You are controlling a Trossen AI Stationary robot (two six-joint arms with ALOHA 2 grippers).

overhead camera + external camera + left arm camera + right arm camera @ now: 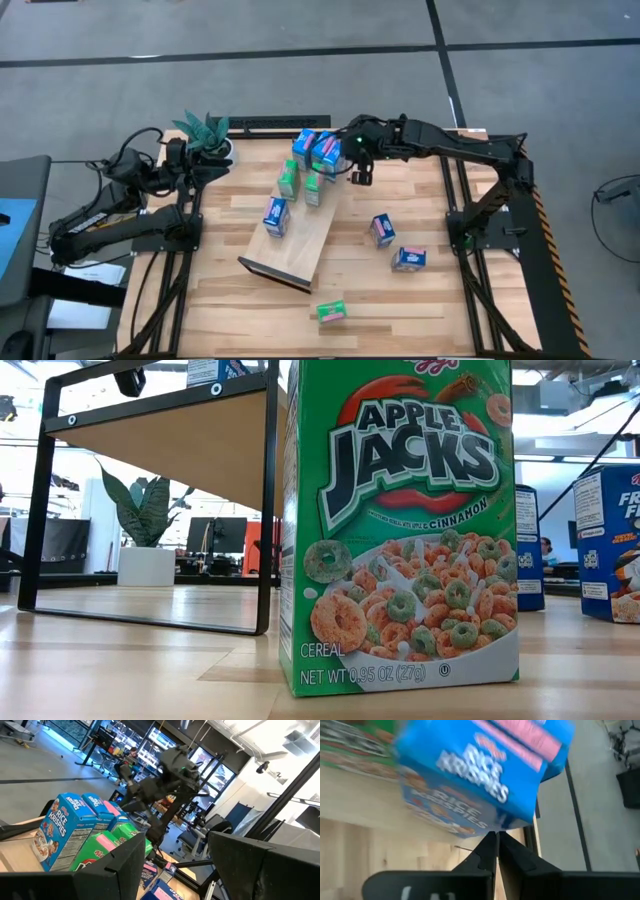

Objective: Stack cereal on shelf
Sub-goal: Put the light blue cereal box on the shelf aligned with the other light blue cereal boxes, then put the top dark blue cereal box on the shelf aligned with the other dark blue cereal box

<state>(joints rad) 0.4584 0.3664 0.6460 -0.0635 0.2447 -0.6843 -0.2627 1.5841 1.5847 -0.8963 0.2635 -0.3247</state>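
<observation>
Six small cereal cartons (pixel 276 216) on shelf (pixel 305 245)

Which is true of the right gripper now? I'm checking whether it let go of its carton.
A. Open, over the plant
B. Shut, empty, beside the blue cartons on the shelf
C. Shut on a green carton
B: the right gripper has its fingers pressed together with nothing between them, just short of a blue Rice Krispies carton on the shelf.
</observation>
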